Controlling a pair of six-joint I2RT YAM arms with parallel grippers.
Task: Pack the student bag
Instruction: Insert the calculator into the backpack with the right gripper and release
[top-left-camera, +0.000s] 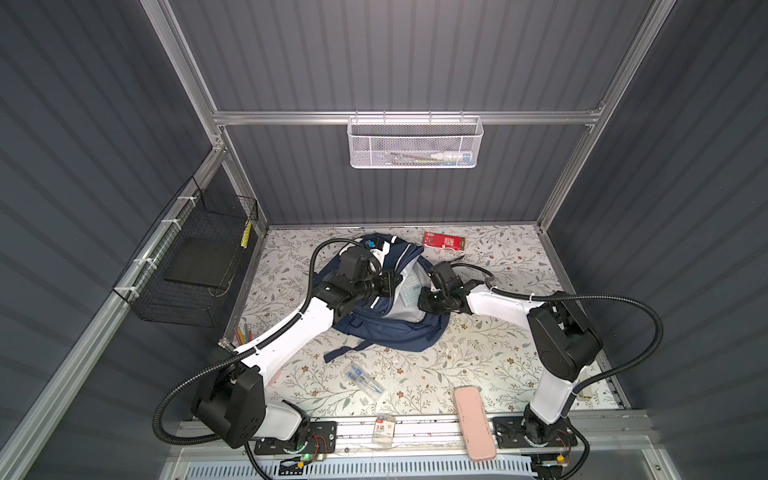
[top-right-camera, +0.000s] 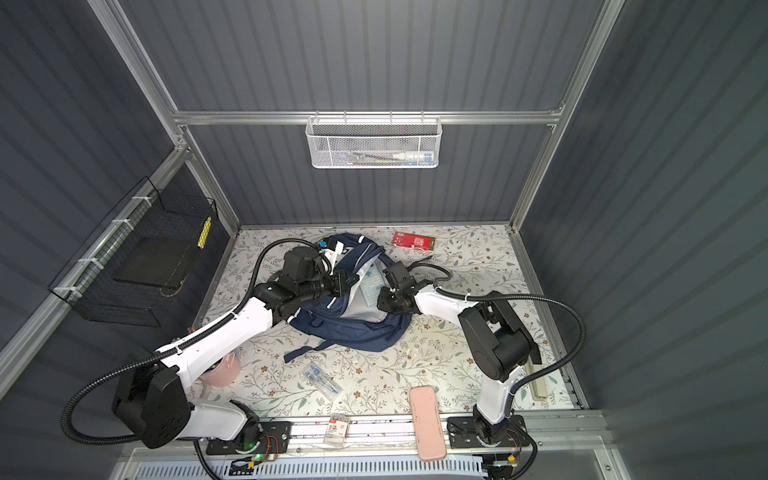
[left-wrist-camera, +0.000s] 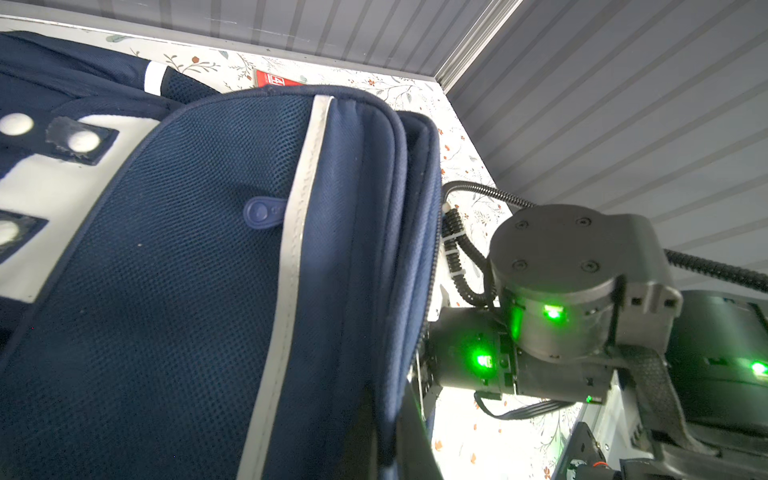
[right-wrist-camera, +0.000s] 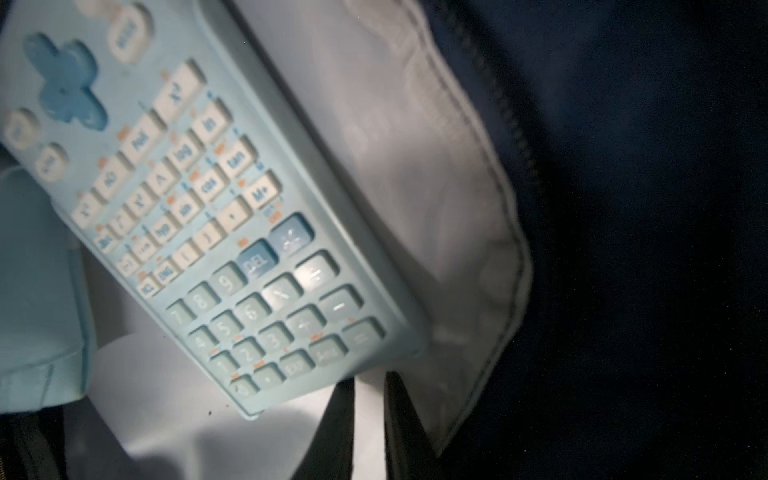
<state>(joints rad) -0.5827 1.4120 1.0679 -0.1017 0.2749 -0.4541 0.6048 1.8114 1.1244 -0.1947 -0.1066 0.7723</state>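
Left claw (top-left-camera: 390, 283) pinched the student bag (top-left-camera: 395, 332) flap up, right claw (right-wrist-camera: 370, 415) sat narrowed beside the calculator (right-wrist-camera: 232, 232) inside, hold unclear; a straight exit clear of the lining (right-wrist-camera: 436, 208) looked wisest.

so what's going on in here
Two robot arms are packing the student bag. The left arm holds its front flap up, jaws shut on the edge. The right arm reaches into the opening, where a light-blue calculator lies on the grey lining. A pink case and a pen pack lie on the table.
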